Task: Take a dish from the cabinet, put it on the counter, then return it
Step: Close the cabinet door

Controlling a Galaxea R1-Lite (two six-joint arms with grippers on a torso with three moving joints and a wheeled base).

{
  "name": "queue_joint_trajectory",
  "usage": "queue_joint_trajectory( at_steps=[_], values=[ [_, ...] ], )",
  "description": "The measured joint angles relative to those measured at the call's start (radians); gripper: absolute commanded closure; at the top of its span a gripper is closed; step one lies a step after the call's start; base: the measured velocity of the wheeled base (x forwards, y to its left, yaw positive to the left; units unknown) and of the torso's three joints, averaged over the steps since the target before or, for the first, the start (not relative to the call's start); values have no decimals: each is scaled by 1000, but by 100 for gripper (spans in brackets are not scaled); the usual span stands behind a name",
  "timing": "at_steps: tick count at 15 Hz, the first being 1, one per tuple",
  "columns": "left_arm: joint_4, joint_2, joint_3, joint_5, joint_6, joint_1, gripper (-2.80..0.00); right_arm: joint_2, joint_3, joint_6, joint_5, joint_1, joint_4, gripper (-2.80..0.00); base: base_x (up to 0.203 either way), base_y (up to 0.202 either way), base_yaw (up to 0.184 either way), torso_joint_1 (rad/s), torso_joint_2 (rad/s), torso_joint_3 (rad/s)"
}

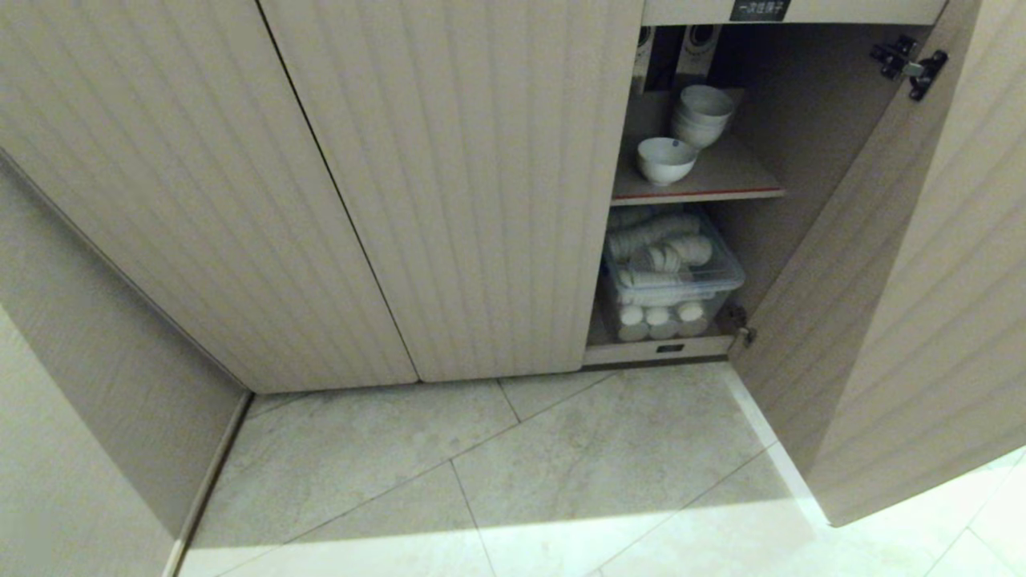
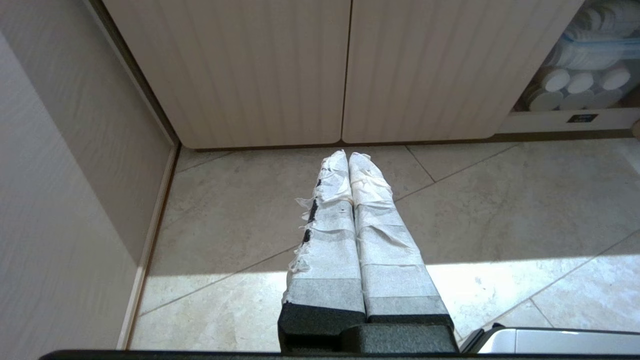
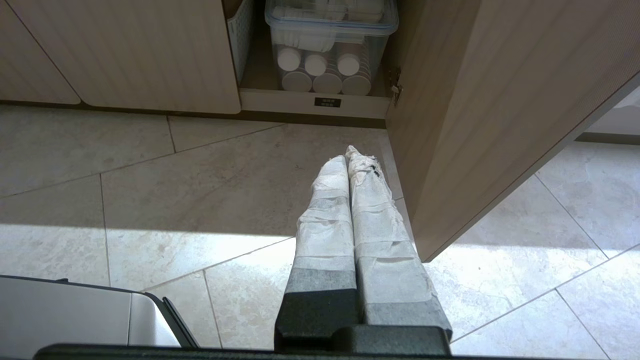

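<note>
From the head camera you see neither arm; the cabinet [image 1: 449, 184] has its right door [image 1: 906, 320] swung open; on the red-edged shelf [image 1: 721, 180] sit a single white bowl [image 1: 665, 159] and a stack of bowls [image 1: 703, 114] behind it; a clear box [image 1: 672, 280] of white dishes stands below. At your left wrist, the left gripper [image 2: 348, 157] hangs above the floor tiles [image 2: 500, 210] before the closed doors, taped fingers pressed together, holding nothing. At your right wrist, the right gripper [image 3: 350, 159] hangs just beside the open door's edge, fingers together, empty.
</note>
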Motion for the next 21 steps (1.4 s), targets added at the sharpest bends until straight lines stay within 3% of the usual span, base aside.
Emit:
queue_joint_trajectory(
  at_steps=[21],
  values=[
    [0, 0, 0, 0, 1, 0, 0, 0, 0, -2, 2, 0, 0, 0, 0, 0, 0, 0, 0, 0]
  ],
)
